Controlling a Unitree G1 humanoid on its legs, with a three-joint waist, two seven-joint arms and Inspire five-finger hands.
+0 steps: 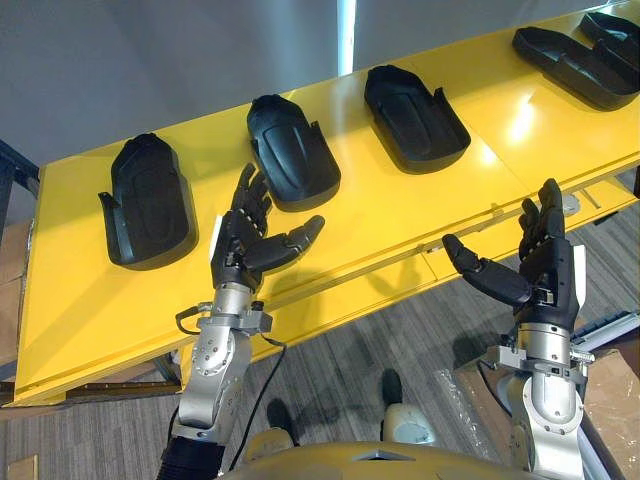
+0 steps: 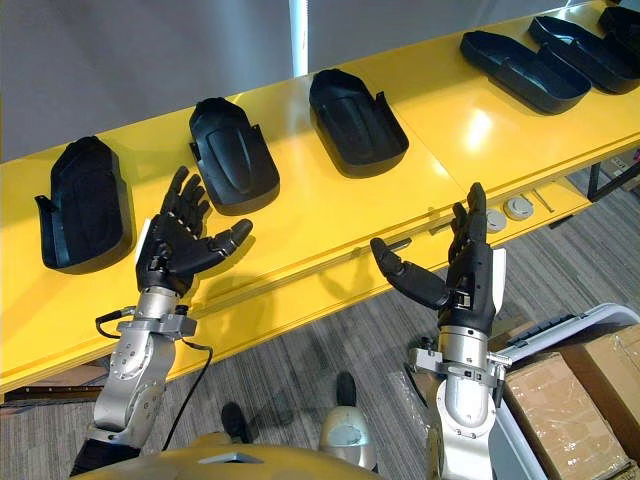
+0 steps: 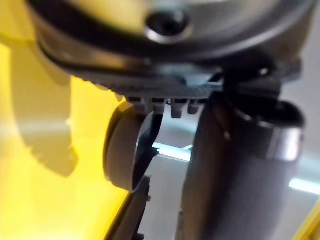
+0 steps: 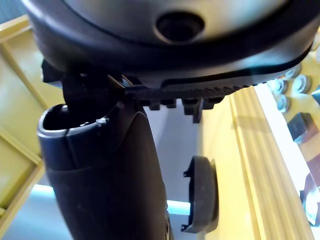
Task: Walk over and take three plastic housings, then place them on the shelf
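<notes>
My left hand (image 1: 245,240) and right hand (image 1: 540,270) are both spread wide, holding nothing, at the near edge of the yellow table (image 1: 90,320). Black plastic housings (image 1: 413,117) lie in a row across it — one just beyond my left fingers. They look light, stiff and slick; I'd grip across a side wall. No writing I can read.

Both arms reach forward with forearms roughly level and palms facing each other. The left robot hand (image 1: 243,245) has straight, spread fingers and its thumb pointing out. The right robot hand (image 1: 540,265) is posed the same way.
</notes>
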